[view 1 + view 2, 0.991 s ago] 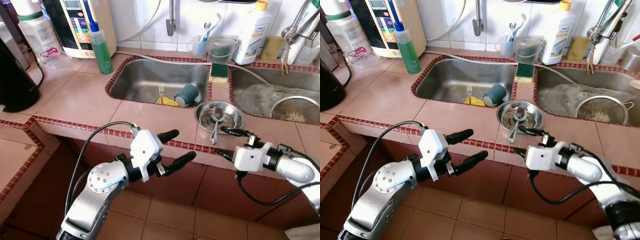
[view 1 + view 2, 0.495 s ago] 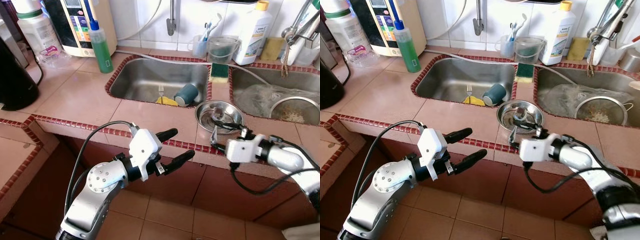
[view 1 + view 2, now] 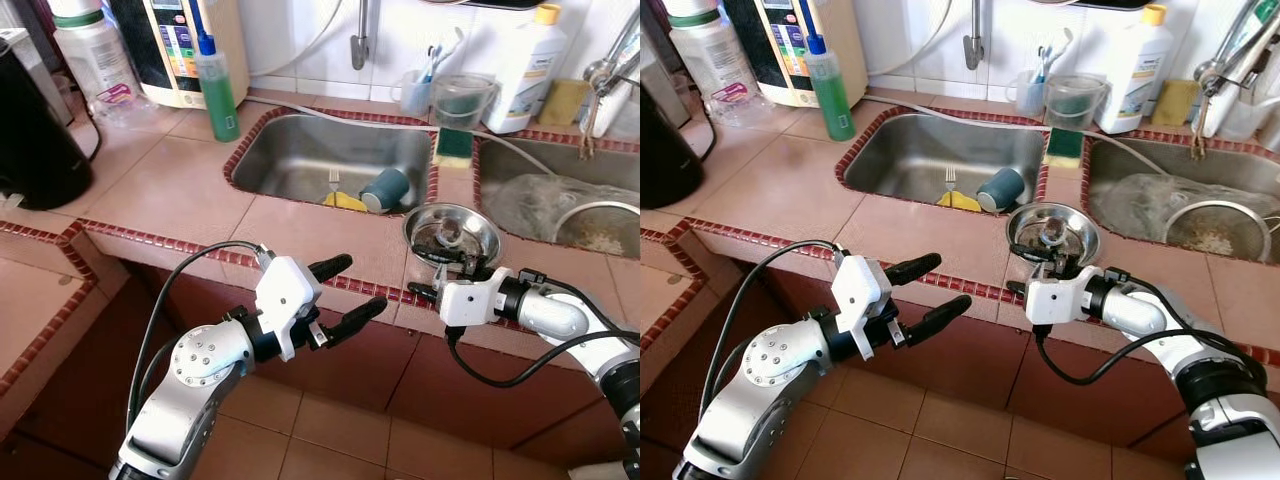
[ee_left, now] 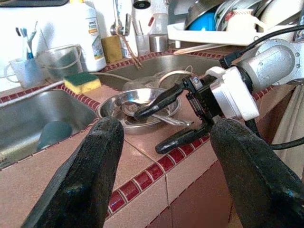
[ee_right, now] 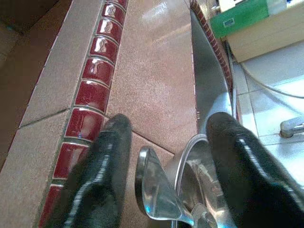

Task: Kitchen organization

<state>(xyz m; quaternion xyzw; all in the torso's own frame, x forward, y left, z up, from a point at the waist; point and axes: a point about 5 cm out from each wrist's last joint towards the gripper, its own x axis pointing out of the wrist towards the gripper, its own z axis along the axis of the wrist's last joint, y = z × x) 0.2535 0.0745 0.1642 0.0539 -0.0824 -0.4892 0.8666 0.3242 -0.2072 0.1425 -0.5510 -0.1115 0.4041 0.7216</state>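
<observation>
1. A pink tiled counter edged with dark red trim holds two steel sinks, white wall tiles behind and reddish floor tiles below.
2. The round steel bowl, a metal spoon propped in it, sits on the counter near its front edge.
3. The right gripper is spread wide around the spoon's handle, not closed on it.
4. The left gripper hangs open and empty before the counter.

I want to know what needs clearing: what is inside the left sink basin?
In the left sink basin lie a fork, a teal cup on its side and something yellow. The cup hides part of the yellow thing.
</observation>
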